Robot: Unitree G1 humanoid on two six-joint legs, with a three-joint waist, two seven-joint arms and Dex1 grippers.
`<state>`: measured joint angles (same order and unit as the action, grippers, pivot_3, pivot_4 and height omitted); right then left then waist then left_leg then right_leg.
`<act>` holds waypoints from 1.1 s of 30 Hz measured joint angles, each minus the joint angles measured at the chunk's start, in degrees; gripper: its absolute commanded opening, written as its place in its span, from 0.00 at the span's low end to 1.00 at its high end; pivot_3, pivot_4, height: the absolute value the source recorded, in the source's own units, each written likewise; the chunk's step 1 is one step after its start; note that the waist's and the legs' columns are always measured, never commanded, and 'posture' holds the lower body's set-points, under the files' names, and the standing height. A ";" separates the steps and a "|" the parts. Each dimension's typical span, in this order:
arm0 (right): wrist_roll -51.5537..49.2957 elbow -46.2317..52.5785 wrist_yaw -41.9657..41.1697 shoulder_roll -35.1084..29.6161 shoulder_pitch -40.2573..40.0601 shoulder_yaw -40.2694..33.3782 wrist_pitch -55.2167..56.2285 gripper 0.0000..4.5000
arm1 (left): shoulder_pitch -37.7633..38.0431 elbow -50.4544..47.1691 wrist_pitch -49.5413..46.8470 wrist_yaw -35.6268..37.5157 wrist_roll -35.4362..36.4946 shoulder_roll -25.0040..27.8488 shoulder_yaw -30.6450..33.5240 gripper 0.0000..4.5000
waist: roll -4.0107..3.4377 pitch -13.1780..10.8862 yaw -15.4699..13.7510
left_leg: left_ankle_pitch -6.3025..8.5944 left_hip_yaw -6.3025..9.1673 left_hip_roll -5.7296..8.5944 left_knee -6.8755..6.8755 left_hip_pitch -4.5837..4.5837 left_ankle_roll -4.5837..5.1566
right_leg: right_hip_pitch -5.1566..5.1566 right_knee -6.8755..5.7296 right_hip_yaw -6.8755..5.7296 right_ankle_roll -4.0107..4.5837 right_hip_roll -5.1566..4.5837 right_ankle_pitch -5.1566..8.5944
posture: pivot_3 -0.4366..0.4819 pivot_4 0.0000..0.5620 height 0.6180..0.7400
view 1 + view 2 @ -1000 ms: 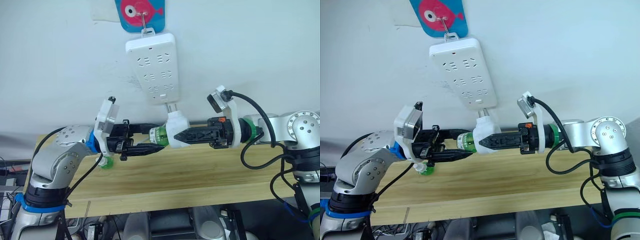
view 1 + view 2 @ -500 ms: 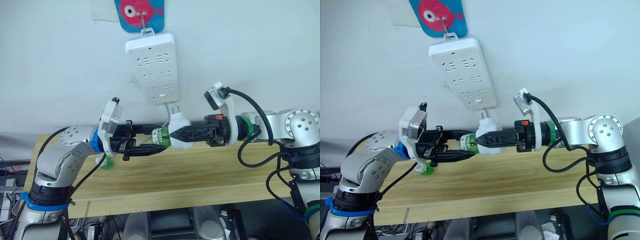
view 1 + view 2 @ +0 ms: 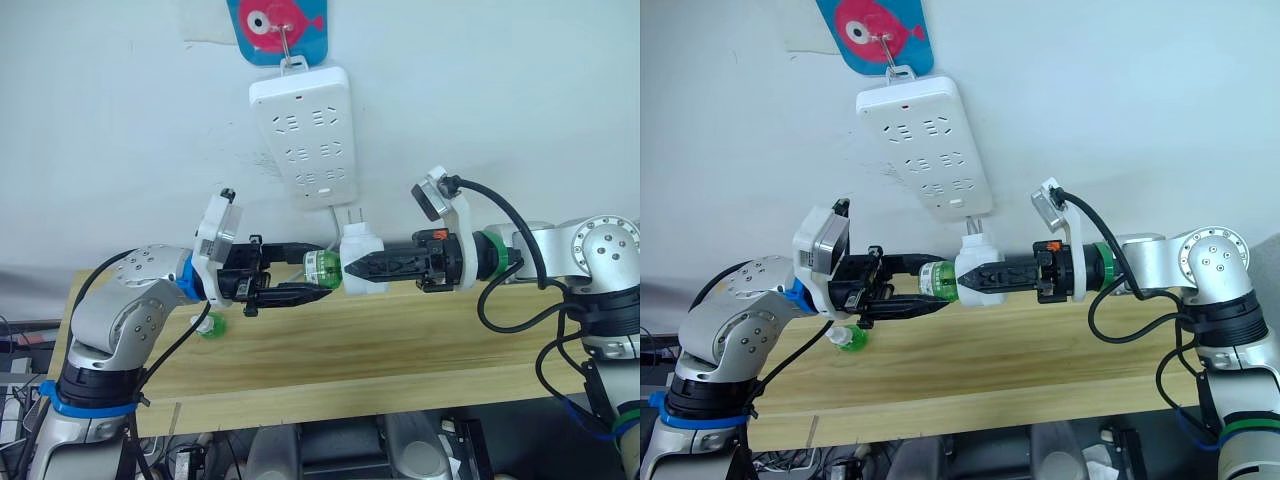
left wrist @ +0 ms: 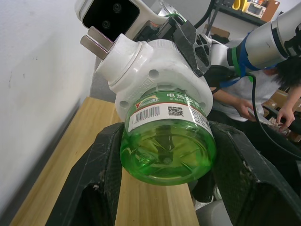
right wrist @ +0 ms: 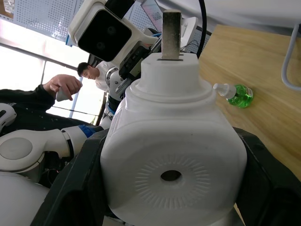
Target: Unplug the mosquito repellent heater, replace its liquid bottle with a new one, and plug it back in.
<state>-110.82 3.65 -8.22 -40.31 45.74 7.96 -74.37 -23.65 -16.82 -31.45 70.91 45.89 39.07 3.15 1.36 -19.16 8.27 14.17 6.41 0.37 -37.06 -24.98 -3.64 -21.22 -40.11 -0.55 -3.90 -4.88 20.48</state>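
The white mosquito repellent heater (image 3: 358, 248) hangs above the wooden table, its prongs pointing up toward the power strip. My right gripper (image 3: 352, 268) is shut on the heater's body (image 5: 174, 155) from the right. Its liquid bottle (image 3: 322, 267), green and labelled, sits in the heater's left end. My left gripper (image 3: 320, 270) is shut on that bottle (image 4: 167, 146), one black finger on each side. The new one (image 3: 210, 325), green with a white cap, lies on the table below my left arm and appears again as the capped bottle (image 5: 235, 94).
A white multi-socket power strip (image 3: 305, 135) hangs on the wall from a fish-shaped hook, just above the heater. The wooden table (image 3: 400, 340) runs beneath both arms. A person (image 5: 89, 75) and another person (image 4: 282, 108) are in the room beyond.
The left gripper keeps its hold, and the right gripper has closed on the heater. The heater and bottle have shifted slightly to the right and the heater now stands more upright, its prongs pointing straighter up.
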 measured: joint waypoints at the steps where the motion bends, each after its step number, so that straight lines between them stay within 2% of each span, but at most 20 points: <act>1: 0.00 0.00 0.00 0.00 0.00 0.00 0.00 0.67 | 0.00 0.00 0.00 0.00 0.00 0.00 0.00 0.52 | 0.00 0.00 0.00 | 0.00 0.00 0.00 0.00 0.00 0.00 | 0.01 0.00 0.00 0.00 0.00 0.00 | 0.23 0.57 1.00; 13: 0.02 0.00 0.00 -0.11 0.00 0.03 -0.16 0.67 | -0.09 -0.85 -1.01 -1.15 -0.40 0.72 -0.12 0.52 | 0.00 0.00 -0.01 | 0.00 0.00 0.00 -0.01 0.00 0.00 | 0.02 0.00 -0.01 0.00 0.00 0.00 | 0.23 0.56 1.00; 18: 0.02 0.03 -0.41 -0.12 0.00 0.15 -0.36 0.67 | -1.29 -2.27 -6.22 -2.26 2.29 3.08 -0.06 0.52 | 0.00 0.00 0.00 | 0.00 0.01 0.00 -0.01 0.01 0.00 | 0.02 -0.02 -0.01 0.00 0.00 0.00 | 0.23 0.56 1.00; 26: 0.05 0.60 -0.51 -0.19 0.00 0.48 -0.32 0.67 | -1.79 -1.85 -4.65 -0.34 0.85 3.99 -0.67 0.52 | 0.00 0.00 0.01 | 0.00 -0.01 -0.01 -0.01 0.01 0.00 | 0.02 -0.01 -0.02 0.00 0.00 0.00 | 0.24 0.56 1.00; 33: 0.05 0.93 -0.95 -0.81 -0.09 0.74 -0.21 0.67 | -3.50 -0.95 -16.31 -4.09 8.31 4.49 -0.14 0.52 | 0.00 0.00 0.01 | 0.00 0.01 -0.01 -0.04 0.00 0.00 | 0.02 -0.03 -0.02 0.00 0.00 0.00 | 0.24 0.55 1.00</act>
<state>-110.77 4.58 -9.17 -41.12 45.65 8.70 -74.58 -27.15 -17.77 -47.76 66.82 54.21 43.56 3.01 1.36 -19.16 8.28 14.17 6.42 0.37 -37.10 -24.98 -3.64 -21.20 -40.14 -0.58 -3.90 -4.88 20.48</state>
